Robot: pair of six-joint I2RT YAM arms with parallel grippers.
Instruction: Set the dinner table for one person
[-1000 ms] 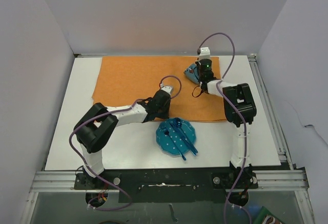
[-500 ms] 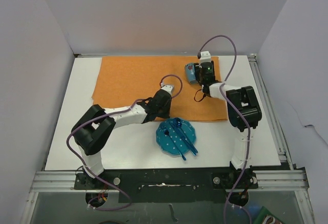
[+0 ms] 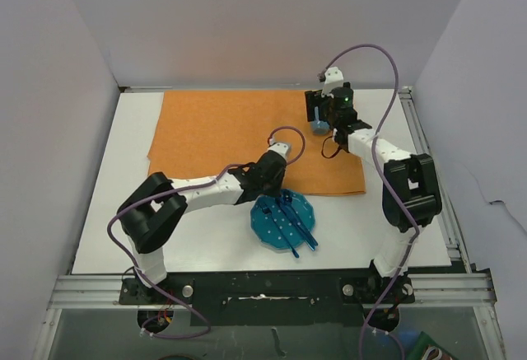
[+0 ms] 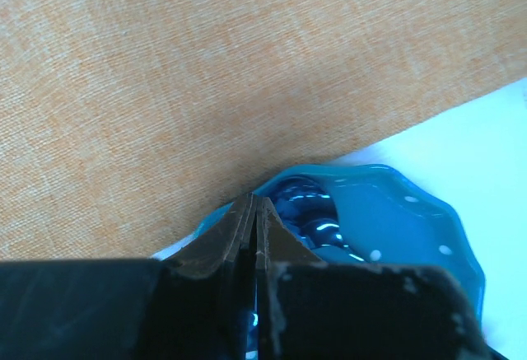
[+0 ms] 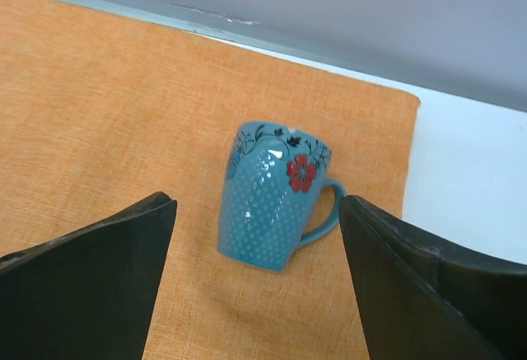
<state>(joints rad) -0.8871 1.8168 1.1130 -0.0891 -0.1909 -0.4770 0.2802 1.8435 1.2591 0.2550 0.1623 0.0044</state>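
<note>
We take the orange cloth [image 3: 222,129] as our landmark: it lies flat on the far half of the dinner table [image 3: 107,212], and this white surface reaches out past the cloth's left, right and near edges. On the cloth, close to its far right corner, we see a blue mug [image 5: 268,199] with a dotted body, a dark leafy band at the rim and a red flower. Its handle points toward the cloth's right edge, and we cannot tell whether it stands or lies on its side. The right tool [image 5: 257,203] is spread wide above the mug. One finger [image 5: 99,278] is on the side toward the cloth's middle and the other is on the handle side. Both are clear of the mug, so nothing is gripped. Just off the cloth's near edge, toward its right half, a blue scalloped plate [image 3: 268,226] rests on the bare surface, its rim right at the cloth's border. Blue cutlery [image 3: 298,226] lies across the plate. The left tool [image 4: 254,212] is over the plate's rim on the side nearest the cloth. Its fingers are pressed together to a thin seam, and we see nothing between them. The left arm reaches in low from the cloth's near left side.
</note>
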